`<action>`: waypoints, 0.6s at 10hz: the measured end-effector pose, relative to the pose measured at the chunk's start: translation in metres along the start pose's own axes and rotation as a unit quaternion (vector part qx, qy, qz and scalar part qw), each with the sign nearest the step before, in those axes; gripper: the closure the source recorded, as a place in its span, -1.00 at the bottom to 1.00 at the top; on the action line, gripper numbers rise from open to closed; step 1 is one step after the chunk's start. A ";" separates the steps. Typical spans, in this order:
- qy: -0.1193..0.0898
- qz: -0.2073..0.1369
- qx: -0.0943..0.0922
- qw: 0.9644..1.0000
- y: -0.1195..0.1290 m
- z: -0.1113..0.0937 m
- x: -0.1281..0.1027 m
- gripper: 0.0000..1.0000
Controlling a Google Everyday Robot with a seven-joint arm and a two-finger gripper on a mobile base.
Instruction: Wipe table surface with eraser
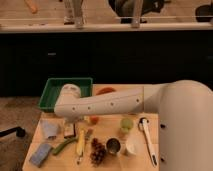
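Camera view from above onto a pale wooden bench (107, 131) crowded with small things. Reaching in from the right edge, one white arm (110, 104), stretched across the middle towards the left edge and bent down at the wrist. Below that wrist, the tool (69, 128), low over the left part of the bench, just in front of the green tray (49, 96); whether apart or together, cannot tell. At the front-left corner, one blue-grey block lying flat, taken for the eraser (41, 154), apart from the tool.

Crowding the tool:
- one blue-grey lump (50, 129) just to its left, between it and the left edge
- one green pod (64, 146) in front of it, lying between tool and eraser
- one long yellow piece (80, 142) just to its front right
- one small orange thing (94, 120) to its right, partly under the arm

Further along the front edge:
- one dark bunch of grapes (97, 152)
- three cups: one metal (113, 146), one white (131, 148), one green (126, 124) behind those two
- one white long-handled utensil (148, 141) near the right edge

Behind the arm, towards the far edge, one orange dish (105, 91), partly hidden. One tray only, at the far-left corner.
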 end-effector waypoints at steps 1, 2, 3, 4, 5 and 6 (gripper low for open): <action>-0.003 -0.009 -0.010 1.000 -0.004 0.002 -0.002 -0.60; -0.005 -0.016 -0.012 1.000 -0.009 0.004 -0.003 -0.60; -0.007 -0.024 -0.018 1.000 -0.016 0.006 -0.005 -0.60; -0.009 -0.026 -0.021 0.999 -0.020 0.008 -0.005 -0.60; -0.013 -0.023 -0.020 0.999 -0.023 0.012 -0.005 -0.60; -0.018 -0.017 -0.023 0.999 -0.025 0.015 -0.004 -0.60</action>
